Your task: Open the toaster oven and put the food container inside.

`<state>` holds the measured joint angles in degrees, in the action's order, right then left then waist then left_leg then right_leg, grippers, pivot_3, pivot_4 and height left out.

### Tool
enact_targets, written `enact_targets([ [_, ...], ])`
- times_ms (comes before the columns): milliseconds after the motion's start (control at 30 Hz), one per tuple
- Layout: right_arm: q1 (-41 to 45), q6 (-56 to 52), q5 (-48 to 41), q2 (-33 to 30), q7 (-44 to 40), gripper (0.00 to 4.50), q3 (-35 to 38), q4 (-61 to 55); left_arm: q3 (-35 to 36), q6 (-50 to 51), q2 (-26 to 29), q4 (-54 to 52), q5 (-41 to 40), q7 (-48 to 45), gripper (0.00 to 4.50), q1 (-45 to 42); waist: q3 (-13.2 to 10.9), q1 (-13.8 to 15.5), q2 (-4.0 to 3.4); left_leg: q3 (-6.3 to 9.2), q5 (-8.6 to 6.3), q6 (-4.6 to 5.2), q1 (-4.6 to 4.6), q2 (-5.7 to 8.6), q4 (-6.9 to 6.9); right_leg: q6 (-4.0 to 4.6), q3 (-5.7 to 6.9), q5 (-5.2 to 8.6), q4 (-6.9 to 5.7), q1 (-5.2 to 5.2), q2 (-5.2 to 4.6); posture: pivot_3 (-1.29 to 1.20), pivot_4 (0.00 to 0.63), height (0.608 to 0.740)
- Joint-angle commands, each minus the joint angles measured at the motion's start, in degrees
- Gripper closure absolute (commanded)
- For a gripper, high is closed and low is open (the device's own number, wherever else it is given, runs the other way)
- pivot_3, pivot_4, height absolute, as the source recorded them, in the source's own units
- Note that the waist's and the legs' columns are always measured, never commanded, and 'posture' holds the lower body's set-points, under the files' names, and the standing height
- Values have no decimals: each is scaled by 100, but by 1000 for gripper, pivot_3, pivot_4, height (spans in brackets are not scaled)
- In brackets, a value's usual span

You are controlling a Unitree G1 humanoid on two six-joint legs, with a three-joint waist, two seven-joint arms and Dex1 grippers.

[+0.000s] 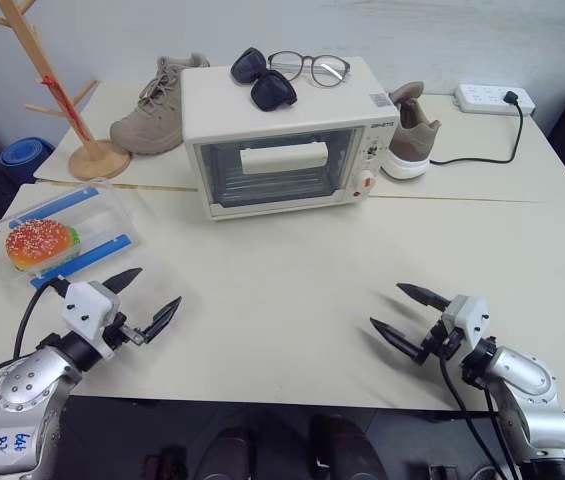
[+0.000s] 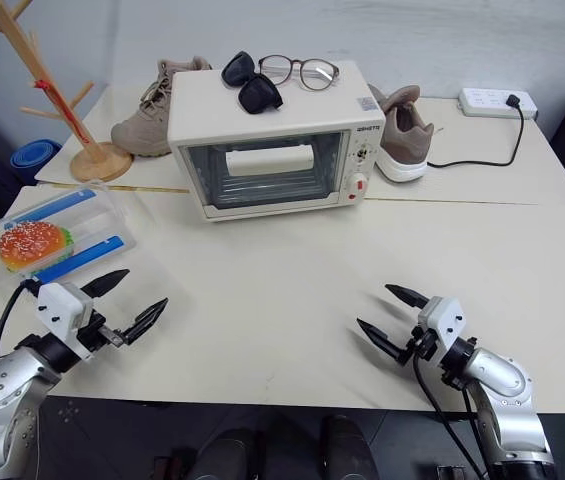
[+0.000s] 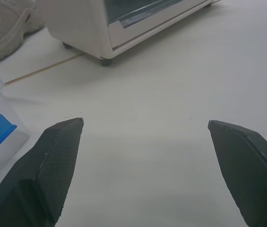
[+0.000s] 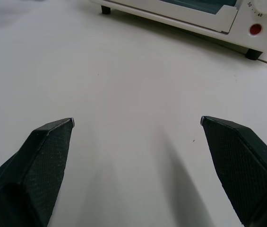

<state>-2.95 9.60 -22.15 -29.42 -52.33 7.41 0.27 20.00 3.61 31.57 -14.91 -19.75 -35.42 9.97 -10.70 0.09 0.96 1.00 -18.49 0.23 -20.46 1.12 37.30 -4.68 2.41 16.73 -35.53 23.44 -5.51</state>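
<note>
The cream-white toaster oven (image 1: pixel 282 135) stands at the back middle of the table, its glass door shut and the white bar handle in front of the glass. The clear food container (image 1: pixel 62 232) with blue clips and a burger toy inside lies at the left edge of the table. My left gripper (image 1: pixel 152 292) hovers open near the front left, just right of and nearer than the container, with nothing between its fingers. My right gripper (image 1: pixel 400 312) is open and empty near the front right, pointing toward the table's middle.
Sunglasses (image 1: pixel 262 78) and clear glasses (image 1: pixel 310 68) rest on the oven's top. Tan shoes sit behind it on either side (image 1: pixel 154 105) (image 1: pixel 409 130). A wooden rack (image 1: pixel 67 100) stands at back left, a power strip (image 1: pixel 494 98) with cable at back right.
</note>
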Motion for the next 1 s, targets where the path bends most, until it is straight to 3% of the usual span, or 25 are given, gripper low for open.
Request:
enact_targets([
  [33,405,-177,-345,-30,-12,16,210,-60,151,19,132,-187,-107,-77,0,-8,-1,-21,-1,0,0,0,0,0,0,0,0,0,0,0,0,0,150,740],
  [100,862,-473,-502,-47,-21,16,152,-88,302,376,157,-283,-552,-115,0,-135,-3,-41,-4,-3,0,1,1,0,3,0,-4,0,-3,-1,1,0,150,740],
  [233,2473,-1432,-682,91,191,16,-105,247,979,1939,843,-704,-2604,-768,0,-215,-10,-63,-13,-1,1,-7,4,-14,4,13,-3,2,-15,5,7,0,150,740],
  [500,4689,-1641,-152,752,418,16,-464,1905,1200,2586,1247,-883,-3182,-774,0,-553,-20,-42,-29,1,15,-46,-13,-14,-1,22,10,7,-3,17,10,0,150,740],
  [733,5269,-1504,-21,1225,171,16,-583,2264,1069,2556,967,-1125,-3025,-592,0,-443,-20,-56,-30,5,15,-46,-62,-15,6,16,19,4,-9,47,11,0,150,740],
  [1000,4714,-1719,-84,1214,-343,16,-808,1349,1040,2448,738,-1134,-2804,-451,0,-436,-20,-94,-30,4,16,-47,-72,-16,10,14,20,3,-13,54,15,0,150,740],
])
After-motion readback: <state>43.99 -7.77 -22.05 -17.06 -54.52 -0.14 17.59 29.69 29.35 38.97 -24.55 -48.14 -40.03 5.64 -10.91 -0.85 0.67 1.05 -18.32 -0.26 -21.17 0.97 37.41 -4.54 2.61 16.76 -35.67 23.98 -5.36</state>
